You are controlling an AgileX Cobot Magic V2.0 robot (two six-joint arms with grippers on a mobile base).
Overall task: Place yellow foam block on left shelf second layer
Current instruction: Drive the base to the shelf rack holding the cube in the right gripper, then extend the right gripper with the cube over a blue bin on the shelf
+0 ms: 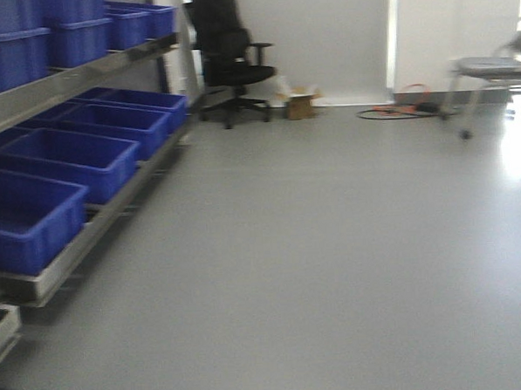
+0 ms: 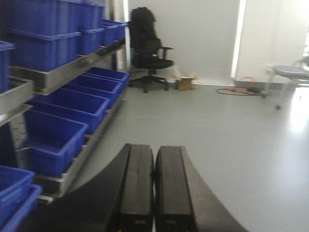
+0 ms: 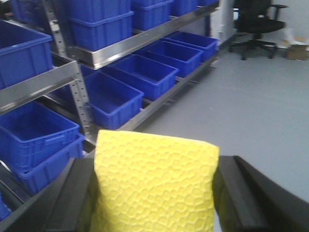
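Between the fingers of your right tool (image 3: 155, 193), the yellow foam block (image 3: 154, 186) is sitting clamped, its dimpled face filling the bottom of the right wrist view. It is hanging clear of the shelf (image 3: 140, 42), short of the front edge of every level. Your left tool (image 2: 154, 188) is showing its fingers pressed together with nothing between them.

Findings on risk:

1. Blue bins (image 3: 145, 75) are occupying each level up to the front edge. You are likely aiming into a bin or at a narrow strip of rail, and a release on the rail is risking a roll onto the floor (image 3: 251, 106).
2. Foam is yielding under pressure. A soft grip is inviting slip or rotation during the reach.
3. An upright post (image 3: 79, 96) is standing near the line of approach, so a wide swing is risking contact.
4. Both wrist views are showing the shelf fairly sharply, so level identification is looking reliable. Confirm the second layer before you commit.
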